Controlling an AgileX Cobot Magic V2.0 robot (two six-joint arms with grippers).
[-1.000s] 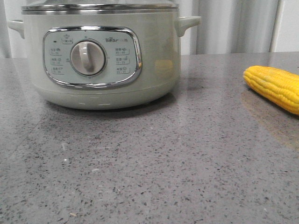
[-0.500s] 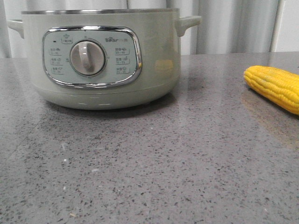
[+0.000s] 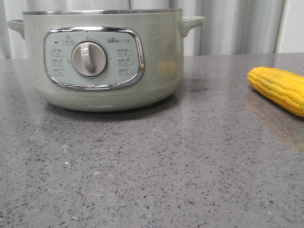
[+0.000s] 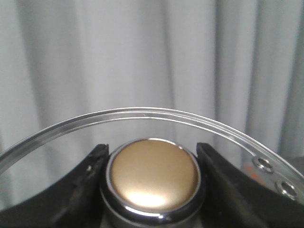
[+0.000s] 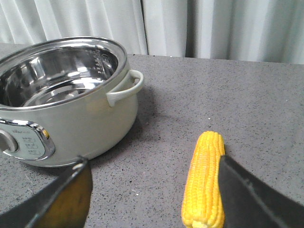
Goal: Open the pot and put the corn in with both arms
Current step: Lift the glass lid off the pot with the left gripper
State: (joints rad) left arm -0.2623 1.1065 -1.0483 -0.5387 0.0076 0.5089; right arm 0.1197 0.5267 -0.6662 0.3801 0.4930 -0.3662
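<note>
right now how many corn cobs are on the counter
1. The corn lies on the grey counter to the right of the pot, apart from it. The right wrist view shows the same cob between the open right gripper fingers. None shows inside the pot.

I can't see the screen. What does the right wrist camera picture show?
An open sage-green pot with a bare steel inside stands on a grey speckled table. A yellow corn lies beside it, apart from it, between the spread dark fingers of the right gripper.
</note>
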